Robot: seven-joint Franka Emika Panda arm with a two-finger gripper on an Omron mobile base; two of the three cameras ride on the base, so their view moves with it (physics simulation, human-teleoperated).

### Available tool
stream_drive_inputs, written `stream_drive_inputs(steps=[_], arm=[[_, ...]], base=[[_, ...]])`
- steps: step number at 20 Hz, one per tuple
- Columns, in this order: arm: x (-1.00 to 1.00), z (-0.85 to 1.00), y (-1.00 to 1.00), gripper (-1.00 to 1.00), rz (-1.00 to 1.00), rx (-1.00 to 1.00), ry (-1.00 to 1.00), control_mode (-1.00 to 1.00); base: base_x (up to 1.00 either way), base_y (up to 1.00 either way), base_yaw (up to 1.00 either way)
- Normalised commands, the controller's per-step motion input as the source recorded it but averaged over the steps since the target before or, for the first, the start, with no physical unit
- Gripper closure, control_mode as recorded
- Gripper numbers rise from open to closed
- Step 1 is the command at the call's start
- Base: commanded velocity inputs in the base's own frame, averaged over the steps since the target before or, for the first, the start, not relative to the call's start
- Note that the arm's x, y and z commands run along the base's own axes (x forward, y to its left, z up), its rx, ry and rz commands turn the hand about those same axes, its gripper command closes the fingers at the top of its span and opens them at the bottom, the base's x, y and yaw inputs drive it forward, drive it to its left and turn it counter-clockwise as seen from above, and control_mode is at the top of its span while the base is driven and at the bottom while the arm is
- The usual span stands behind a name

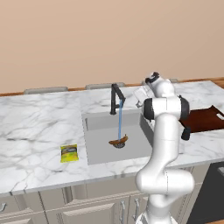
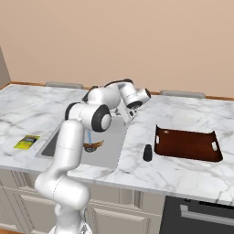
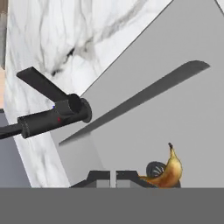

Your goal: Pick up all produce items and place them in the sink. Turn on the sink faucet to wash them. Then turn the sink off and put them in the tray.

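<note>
Left base view: banana [image 1: 118, 141] lies over drain in sink [image 1: 98, 148], water stream from faucet [image 1: 116, 98] falling on it. Claw [image 3: 115, 176] closed, empty, near faucet lever. Risk: sideways nudge misses thin lever, water keeps running; tray [image 2: 187, 145] waits well right.

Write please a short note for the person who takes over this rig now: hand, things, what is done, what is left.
Hand: shut, empty, near the faucet.
Banana: in the sink, at the drain, under the running water.
Tray: on the counter, nothing in it.
Done: banana in the sink, water on.
Left: turn the faucet off, move the banana to the tray.
</note>
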Motion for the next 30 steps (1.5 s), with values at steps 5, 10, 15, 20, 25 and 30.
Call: stream_drive_inputs(steps=[5,10,15,20,25,30], arm=[[0.37,-0.15,0.35,1.0,-0.2,0.0,0.0,-1.0],[0.39,-0.32,0.35,1.0,-0.21,0.0,0.0,-1.0],[0.42,-0.07,0.03,1.0,-0.15,0.0,0.0,-1.0],[0.46,0.0,0.0,1.0,-0.12,0.0,0.0,-1.0],[0.31,-0.07,0.0,1.0,-0.09,0.0,0.0,-1.0],[0.2,0.0,0.14,1.0,-0.08,0.0,0.0,-1.0]], base=[[0.0,0.0,0.0],[0.0,0.0,0.0],[0.0,0.0,0.0],[0.0,0.0,0.0],[0.0,0.0,0.0],[0.0,0.0,0.0]])
